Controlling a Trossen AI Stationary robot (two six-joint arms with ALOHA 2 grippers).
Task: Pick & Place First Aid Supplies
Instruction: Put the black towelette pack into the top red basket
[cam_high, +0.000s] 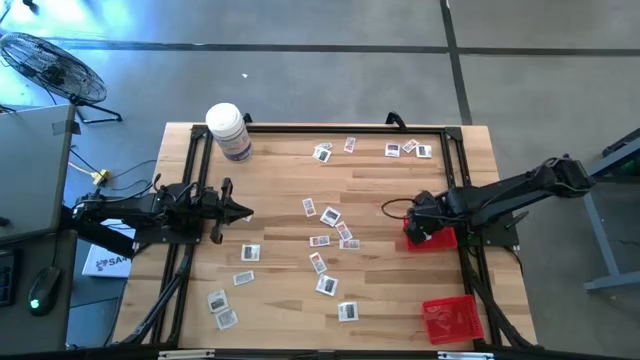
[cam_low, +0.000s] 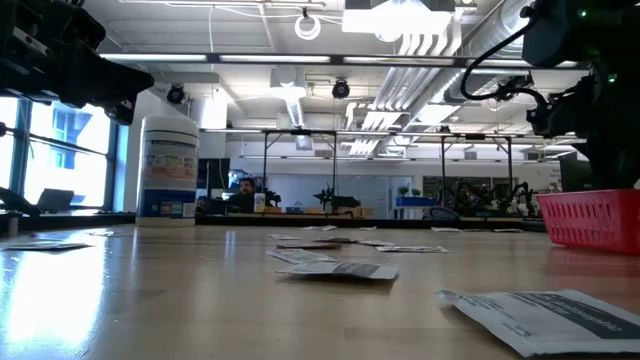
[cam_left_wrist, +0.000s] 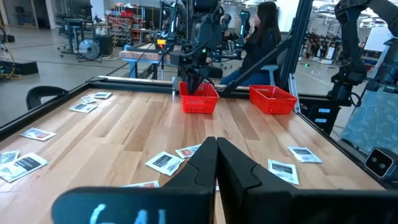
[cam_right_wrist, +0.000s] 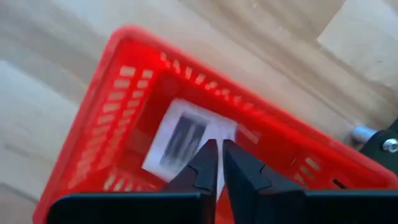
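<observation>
High view: small flat white-grey first-aid packets (cam_high: 322, 212) are lying scattered over the wooden counter (cam_high: 280, 180); left gripper (cam_high: 243, 211) is waiting at the left edge, fingers pressed together. Right wrist view: right gripper (cam_right_wrist: 219, 155), fingers slightly parted, is hovering over the red mesh basket (cam_right_wrist: 124, 81), one packet (cam_right_wrist: 186, 137) lying inside.

Brightly lit from ceiling lamps (cam_low: 307, 25), with glare on the table (cam_low: 150, 290), blurred near packet (cam_low: 545, 318), motion-smeared red basket (cam_right_wrist: 155, 87).

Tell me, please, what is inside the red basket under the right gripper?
One white packet with dark print lies on the floor of the red basket. The right gripper hangs just above and covers part of the packet and floor, so anything there is hidden.
</observation>
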